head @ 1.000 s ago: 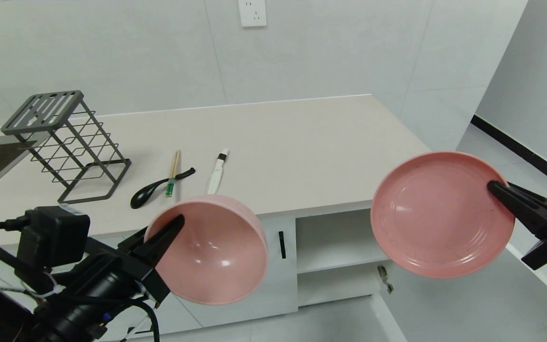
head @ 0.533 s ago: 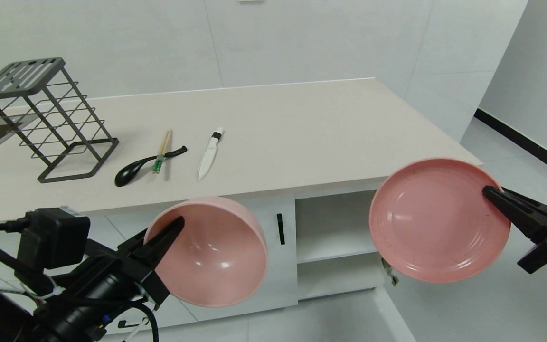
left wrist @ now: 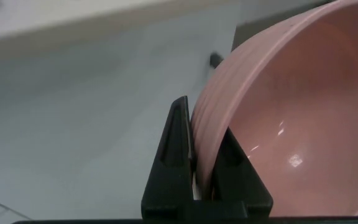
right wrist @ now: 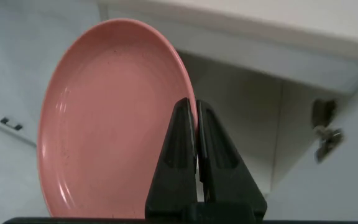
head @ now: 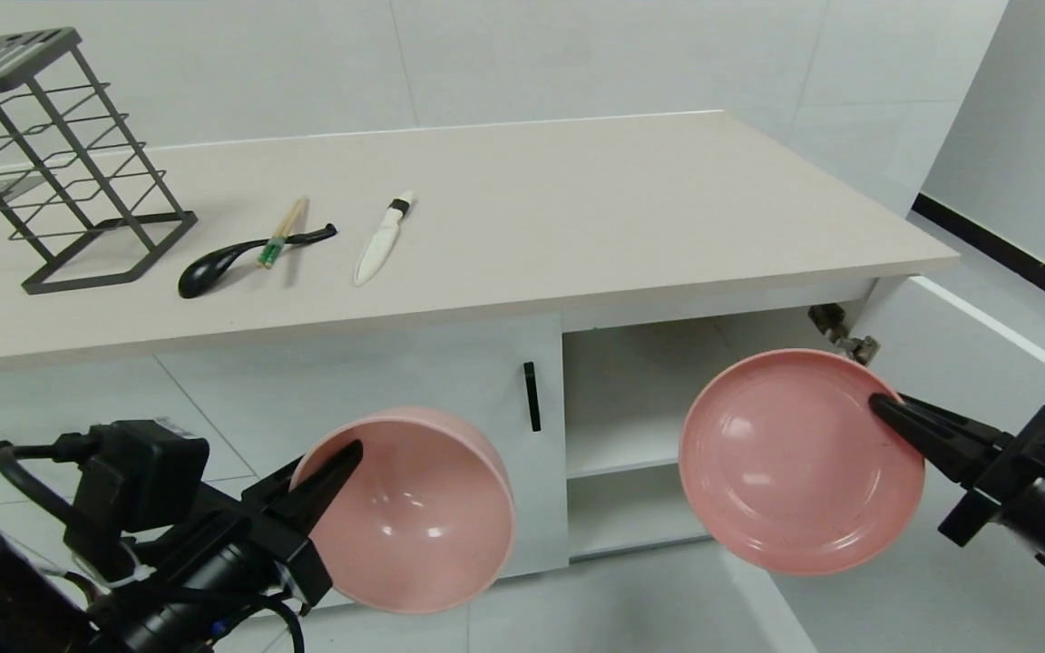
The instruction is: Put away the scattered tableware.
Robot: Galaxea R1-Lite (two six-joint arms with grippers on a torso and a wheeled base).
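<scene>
Pinch of left gripper (head: 348, 451) closed hard on rim of pink bowl (head: 423, 517), 1 finger inside the wall, 1 outside, no gap either side. Bowl tipped on edge, hollow toward the head camera, held in the air low in front of closed cabinet door (head: 377, 381), just left of its black handle (head: 532, 396).

Same for right gripper (head: 881, 405): 2 fingers nipped together on rim of pink plate (head: 786, 462), 1 against each face. Plate on edge, upper face toward the head camera, in the air before open cabinet compartment (head: 631, 363). Inner shelf (head: 640, 449) behind plate's left side. Open door (head: 967, 345) swung out at right, hinge (head: 835, 325) just above plate's rim.

Higher up, on countertop (head: 622, 199), well apart from both grippers: black wire rack (head: 51, 154) at far left. Next to it black spoon (head: 214, 263), with chopsticks (head: 282, 234) lying across its handle. Then white knife (head: 382, 238) with black band, just right of those 2, touching neither.
</scene>
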